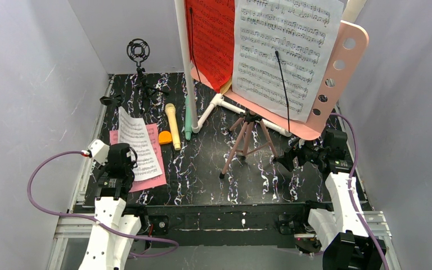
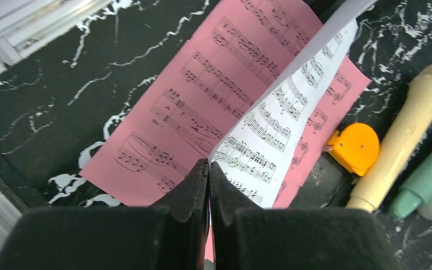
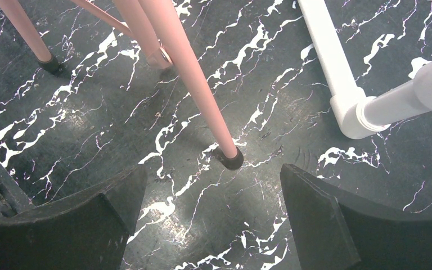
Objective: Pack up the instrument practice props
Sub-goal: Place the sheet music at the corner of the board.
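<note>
The pink hole-punched music stand (image 1: 337, 73) stands on tripod legs (image 1: 247, 140) at the right and carries a white music sheet (image 1: 284, 50). A red sheet or folder (image 1: 211, 39) hangs beside it. A pink sheet (image 1: 146, 181) lies at the left with a white sheet (image 1: 138, 143) on it. My left gripper (image 1: 128, 159) is shut on the white sheet's near corner (image 2: 270, 129), which is lifted off the pink sheet (image 2: 197, 95). Yellow (image 1: 172, 126) and mint-green (image 1: 188, 121) microphones lie beside them. My right gripper (image 3: 214, 191) is open and empty, just short of a tripod leg's foot (image 3: 230, 158).
The white pipe frame (image 1: 188, 62) rises behind the microphones, and its base (image 3: 337, 73) lies behind the tripod. A small orange object (image 2: 357, 147) lies by the yellow microphone (image 2: 410, 129). A black shock mount on a small stand (image 1: 139, 56) is at the back left. Walls enclose the table.
</note>
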Controlling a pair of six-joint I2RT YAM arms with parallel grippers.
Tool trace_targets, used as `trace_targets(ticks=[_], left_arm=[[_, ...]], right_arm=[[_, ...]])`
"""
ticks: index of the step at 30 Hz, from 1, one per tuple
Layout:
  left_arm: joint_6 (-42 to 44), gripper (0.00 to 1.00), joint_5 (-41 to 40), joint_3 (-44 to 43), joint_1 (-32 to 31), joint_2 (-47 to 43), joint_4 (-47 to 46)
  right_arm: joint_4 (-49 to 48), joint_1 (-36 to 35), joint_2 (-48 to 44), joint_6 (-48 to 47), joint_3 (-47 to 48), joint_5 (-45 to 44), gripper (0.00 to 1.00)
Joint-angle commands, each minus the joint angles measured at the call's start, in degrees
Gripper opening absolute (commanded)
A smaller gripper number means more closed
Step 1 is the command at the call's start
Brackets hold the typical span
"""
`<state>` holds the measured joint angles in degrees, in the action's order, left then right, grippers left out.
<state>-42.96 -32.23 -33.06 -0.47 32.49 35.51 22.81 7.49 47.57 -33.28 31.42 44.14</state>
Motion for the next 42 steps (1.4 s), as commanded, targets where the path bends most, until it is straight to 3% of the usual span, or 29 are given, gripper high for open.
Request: trace_targets(ticks=[1,4,8,11,19,23,28,42], left_arm=[[2.7,0.02,-7.5,-1.8,0.4,0.1,1.9],[2.6,0.13,-7.1,-1.8,0.4,0.4,2.0],[2.1,0.50,-7.1,-1.8,0.4,0.6,2.3],[1.8,0.68,-7.3,-1.9,0.4,0.5,2.7],[1.8,0.90,-7.4,-2.3,0.4,0.3,3.2],[2.0,0.98,-6.0,-2.3,0.4,0.1,2.9],[2.7,0.98,-2.7,-2.2,0.4,-0.2,1.7],[10.3,0.98,18.2,-0.9,0.4,-0.1,-6.6]], right_arm=[[0.0,0.4,-0.6,-0.6,2.1,1.3,0.98],[0.0,0.3,-0.7,-0.6,2.1,1.4,0.98],[0.1,0.3,-0.8,-0.6,2.1,1.4,0.99],[0.1,0.4,-0.9,-0.6,2.2,1.4,1.00],[0.1,0.4,-0.7,-0.6,2.1,1.5,1.00],[0.0,0.4,-0.5,-0.6,2.1,1.3,1.00],[0.0,0.3,-0.4,-0.6,2.0,1.3,1.00],[0.0,0.4,-0.5,-0.6,2.0,1.1,1.00]])
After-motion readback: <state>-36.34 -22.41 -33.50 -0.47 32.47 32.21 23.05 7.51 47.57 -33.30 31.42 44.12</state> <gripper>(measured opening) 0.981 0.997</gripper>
